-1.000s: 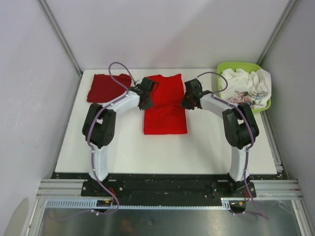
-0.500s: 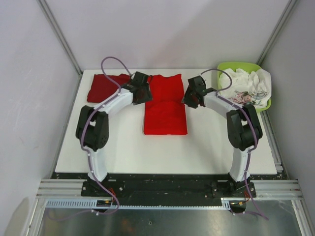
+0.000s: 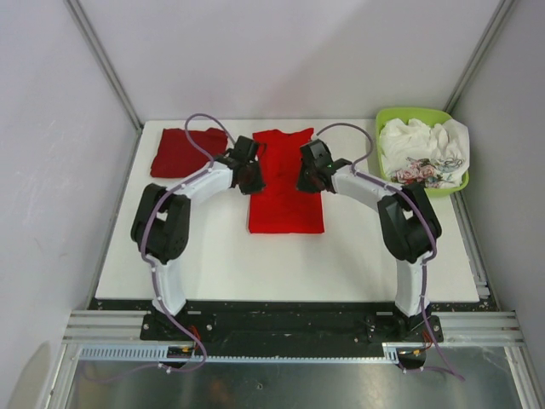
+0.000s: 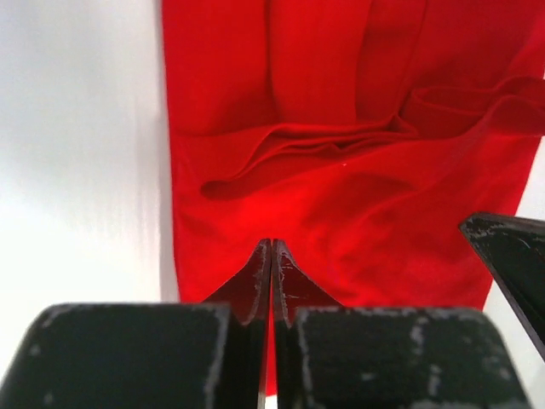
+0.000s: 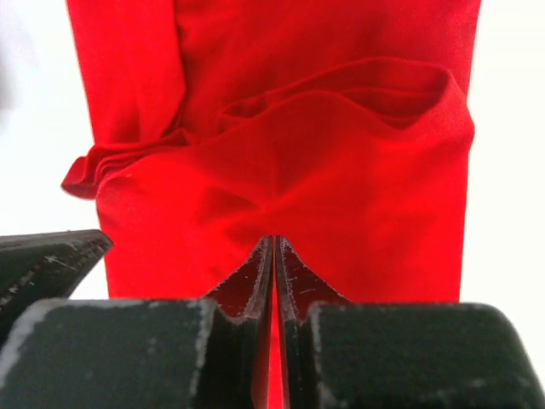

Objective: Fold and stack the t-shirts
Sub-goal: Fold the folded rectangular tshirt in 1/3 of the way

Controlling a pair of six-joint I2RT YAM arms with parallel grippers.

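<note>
The bright red t-shirt [image 3: 285,209] lies as a long folded strip at the table's middle, plain side up, with no print visible. My left gripper [image 3: 255,170] and right gripper [image 3: 305,175] sit side by side on its upper half, both pointing down and inward. In the left wrist view the gripper [image 4: 272,243] is shut over the red cloth [image 4: 341,85], with a cross wrinkle just ahead. In the right wrist view the gripper [image 5: 274,240] is shut over the cloth [image 5: 341,170], which bunches ahead. The darker red t-shirt [image 3: 183,153] lies folded at the far left.
A lime-green basket [image 3: 409,112] at the far right corner holds crumpled white printed cloth [image 3: 421,145]. The white table [image 3: 341,264] has metal frame posts at its back corners and walls on three sides.
Both grippers went from the shirt's side edges a little toward the far end, then inward onto the cloth. A cross wrinkle has formed in the shirt's upper half.
</note>
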